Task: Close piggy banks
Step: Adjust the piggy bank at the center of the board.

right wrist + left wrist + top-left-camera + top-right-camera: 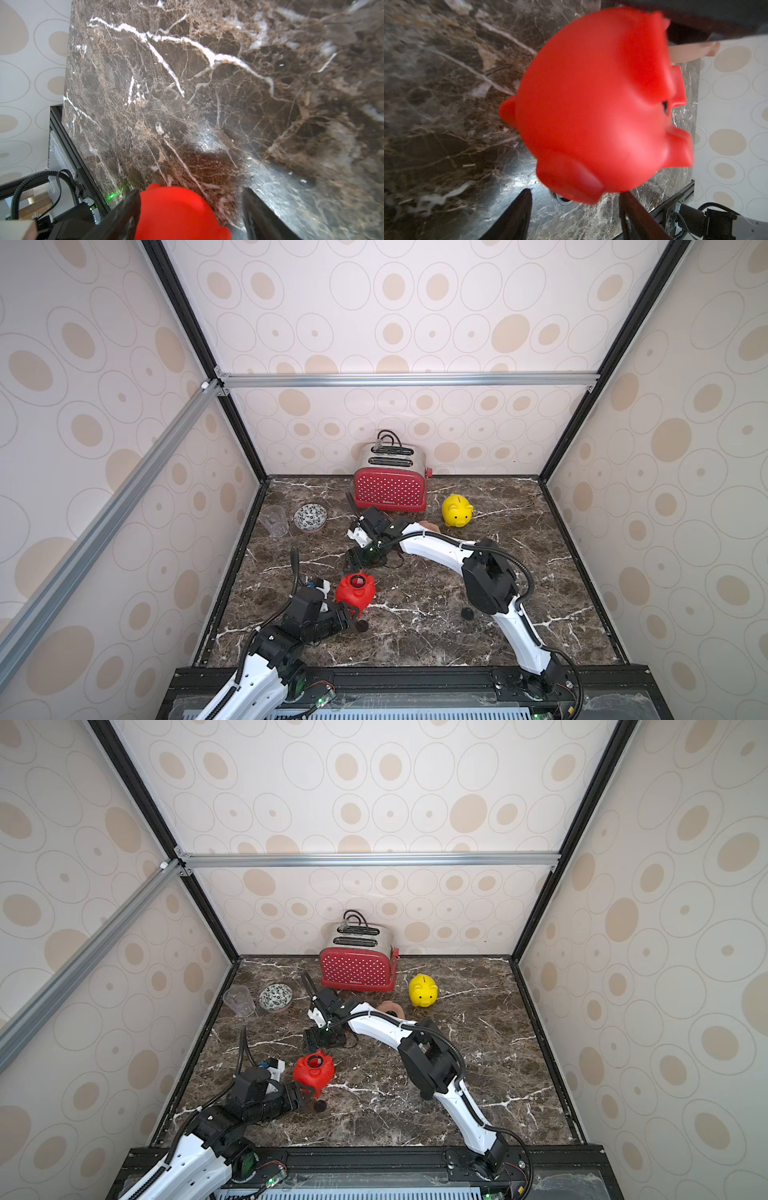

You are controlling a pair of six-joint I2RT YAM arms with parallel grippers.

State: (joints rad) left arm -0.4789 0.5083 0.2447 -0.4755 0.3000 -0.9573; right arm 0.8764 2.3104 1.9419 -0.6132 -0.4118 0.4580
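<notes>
Top views: red rounded plastic piggy bank (355, 589) lies belly-up on the dark marble counter (436, 639), near-left of centre, with its round belly hole facing up. Left tool (351, 612) is at the pig's near side; can't tell whether the tips touch it or stop just short. Right tool (363, 558) hangs just far of the pig, pointing down. Small black round plug (361, 625) lies just near of the pig, beside the left tool. A second black plug (467, 613) lies well to the right. Yellow plastic piggy bank (457, 510) stands upright at far right of centre, beside the red polka-dot toaster (390, 489). Peach-pink piggy bank (390, 1009) is mostly hidden behind the right arm.

Left wrist: red pig is blurred and fills the view just ahead of the fingers (512, 216). Jaws well apart, nothing clamped.

Right wrist: jaws spread wide, nothing gripped. Red pig shows low between the fingers (261, 214), close to one with a clear gap to the other.
</notes>
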